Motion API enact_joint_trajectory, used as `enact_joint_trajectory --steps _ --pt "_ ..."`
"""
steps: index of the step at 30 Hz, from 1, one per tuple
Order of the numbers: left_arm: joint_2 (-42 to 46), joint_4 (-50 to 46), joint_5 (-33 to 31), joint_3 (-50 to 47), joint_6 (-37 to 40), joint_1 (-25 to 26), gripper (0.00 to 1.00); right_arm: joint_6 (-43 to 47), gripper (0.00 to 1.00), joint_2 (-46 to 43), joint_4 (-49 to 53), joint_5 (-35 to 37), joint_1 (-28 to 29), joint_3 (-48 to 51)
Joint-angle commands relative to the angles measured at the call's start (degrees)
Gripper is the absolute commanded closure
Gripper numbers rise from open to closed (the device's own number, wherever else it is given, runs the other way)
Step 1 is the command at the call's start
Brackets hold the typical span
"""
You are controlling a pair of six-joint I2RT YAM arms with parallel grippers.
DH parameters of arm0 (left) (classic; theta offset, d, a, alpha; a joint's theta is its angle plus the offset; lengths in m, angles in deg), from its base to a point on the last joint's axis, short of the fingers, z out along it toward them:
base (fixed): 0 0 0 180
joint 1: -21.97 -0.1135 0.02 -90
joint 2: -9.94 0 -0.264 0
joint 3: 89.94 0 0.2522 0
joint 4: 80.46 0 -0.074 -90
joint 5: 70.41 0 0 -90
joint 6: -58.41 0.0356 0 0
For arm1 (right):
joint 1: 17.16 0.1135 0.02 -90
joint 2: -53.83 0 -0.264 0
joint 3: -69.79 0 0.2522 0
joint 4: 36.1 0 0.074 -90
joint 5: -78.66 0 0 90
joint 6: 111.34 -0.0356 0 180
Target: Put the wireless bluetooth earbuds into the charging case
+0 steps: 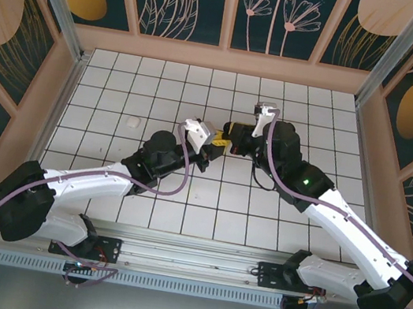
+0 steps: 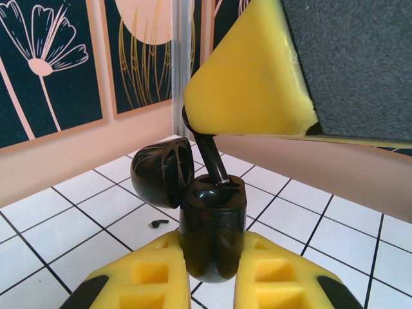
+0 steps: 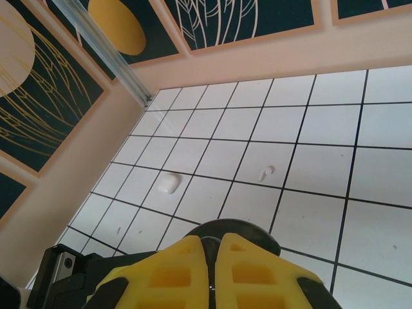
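Standing tilted over the case, a small black plastic earbud (image 2: 212, 161) has the lower end of its stem in one well of the glossy black charging case (image 2: 212, 225), while its upper end is hidden between the yellow fingers (image 2: 251, 84) of the right gripper (image 3: 209, 257). That gripper is closed on the earbud; in its own wrist view the two fingers stand almost together, with a dark rounded shape just beneath them.

The case is upright, with its domed hinged lid (image 2: 161, 170) thrown open to one side. The left gripper (image 2: 212, 261) clamps the case body from both sides, its yellow fingers pressed against the case walls.

In the overhead view the two grippers meet near the middle of the white tiled tabletop (image 1: 260, 212), slightly nearer its far edge, with the left gripper (image 1: 215, 144) and the right gripper (image 1: 239, 140) nose to nose.

A second black earbud (image 2: 158, 223) lies loose on a tile well below the held case. A small white earbud (image 3: 265, 172) lies on a tile apart from the grippers. A white rounded object (image 1: 131, 120) rests toward the left edge of the tabletop, near the white earbud; what it is cannot be told.
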Motion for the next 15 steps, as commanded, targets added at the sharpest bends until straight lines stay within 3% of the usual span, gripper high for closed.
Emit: enact_joint_trajectory --steps 1,15 --pt "-0.2 3.1 0.2 0.1 -0.9 0.3 1.0 1.2 0.92 0.5 -1.6 1.2 0.1 -0.5" --pt "0.0 3.0 -0.9 1.2 -3.8 0.3 1.0 -0.3 0.92 -2.6 -1.4 0.6 0.1 3.8"
